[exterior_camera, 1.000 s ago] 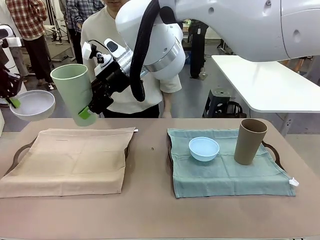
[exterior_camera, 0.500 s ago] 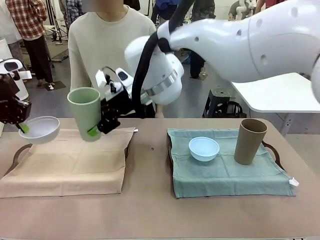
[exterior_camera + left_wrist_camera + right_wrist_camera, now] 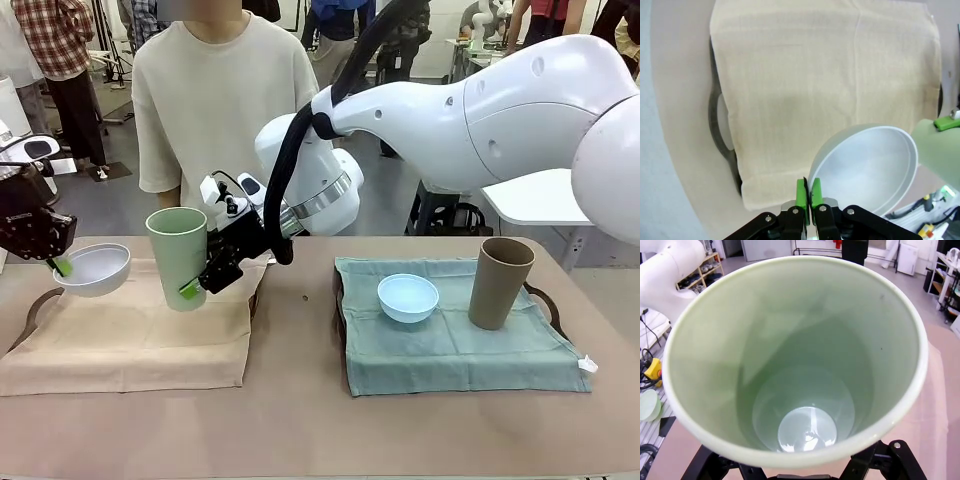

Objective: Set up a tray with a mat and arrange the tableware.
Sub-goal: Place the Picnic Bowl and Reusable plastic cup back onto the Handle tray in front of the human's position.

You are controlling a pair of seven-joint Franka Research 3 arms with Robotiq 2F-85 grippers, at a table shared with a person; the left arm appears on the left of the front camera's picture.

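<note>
Left gripper (image 3: 807, 196): clamped tight on white bowl (image 3: 94, 269) rim, held above beige mat (image 3: 135, 318).
Right gripper (image 3: 196, 282): jaws wide, grasping green tumbler (image 3: 179, 256) low, above same mat.

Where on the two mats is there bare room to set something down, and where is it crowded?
The beige mat lies bare across its whole surface below the held white bowl and pale green tumbler. On the teal mat, the front strip is free. Its back half is crowded: the light blue bowl and brown tumbler stand there.
</note>
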